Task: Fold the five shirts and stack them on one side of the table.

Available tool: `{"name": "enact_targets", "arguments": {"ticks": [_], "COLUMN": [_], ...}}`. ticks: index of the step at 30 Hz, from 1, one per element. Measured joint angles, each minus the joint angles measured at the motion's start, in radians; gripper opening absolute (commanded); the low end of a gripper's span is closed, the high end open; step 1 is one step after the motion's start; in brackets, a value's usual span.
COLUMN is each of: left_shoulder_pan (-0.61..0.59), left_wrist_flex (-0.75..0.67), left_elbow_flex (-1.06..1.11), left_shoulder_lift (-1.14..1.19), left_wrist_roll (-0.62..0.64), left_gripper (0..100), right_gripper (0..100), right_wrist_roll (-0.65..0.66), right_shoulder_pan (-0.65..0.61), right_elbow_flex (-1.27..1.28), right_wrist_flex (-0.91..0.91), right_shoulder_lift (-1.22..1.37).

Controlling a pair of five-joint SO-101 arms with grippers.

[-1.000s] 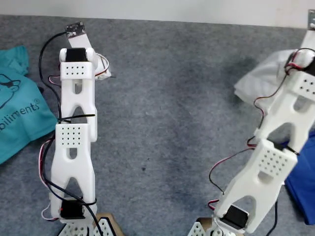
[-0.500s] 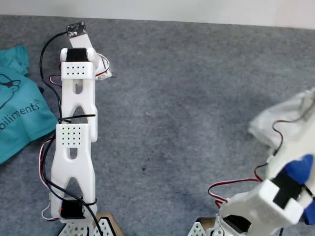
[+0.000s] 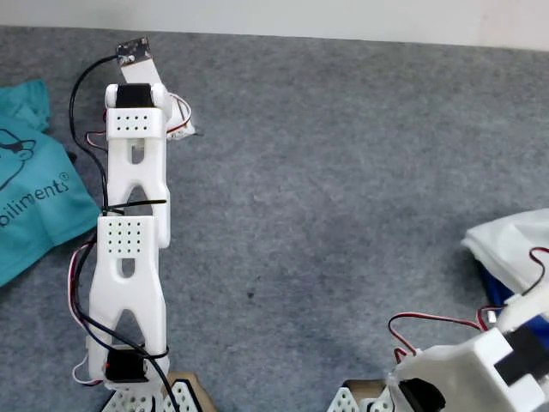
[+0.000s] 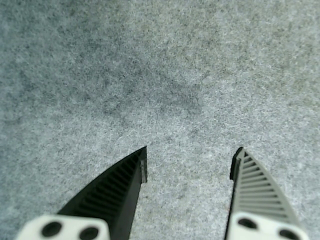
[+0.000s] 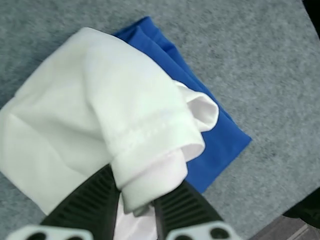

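Observation:
A white shirt hangs bunched from my right gripper, which is shut on its fabric. Under it lies a folded blue shirt on the grey carpet. In the high view the white shirt sits at the right edge, above the right arm, with a strip of blue shirt beside it. A teal shirt with print lies at the left edge. My left gripper hovers open over bare carpet; the left arm stretches up the left side of the table.
Grey carpet covers the table between the arms. A pale wall strip runs along the far edge. Cables loop around both arms.
The right arm has pulled back toward the near right corner, dragging the white shirt down along the right edge onto the blue shirt. The left arm has not moved.

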Motion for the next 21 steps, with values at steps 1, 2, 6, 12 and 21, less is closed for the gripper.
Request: {"name": "enact_targets", "arguments": {"ticks": [1,2,6,12,21], "left_shoulder_pan": [0.0,0.0,0.0,0.0,0.0], "left_wrist_flex": [0.0,0.0,0.0,0.0,-0.002], "left_elbow_flex": [0.0,0.0,0.0,0.0,0.0], "left_shoulder_lift": [0.0,0.0,0.0,0.0,0.0], "left_wrist_roll": [0.0,0.0,0.0,0.0,0.0], "left_gripper": [28,28,28,28,28], "right_gripper": [0.8,0.8,0.8,0.8,0.8], "right_wrist_roll": [0.012,0.028,0.084,0.175,0.255], "right_shoulder_pan": [0.015,0.029,0.086,0.173,0.236], "right_elbow_flex": [0.0,0.0,0.005,0.071,0.265], "right_wrist_flex": [0.0,0.0,-0.002,-0.005,-0.186], "right_shoulder_lift": [0.0,0.0,0.0,0.0,0.0]}}
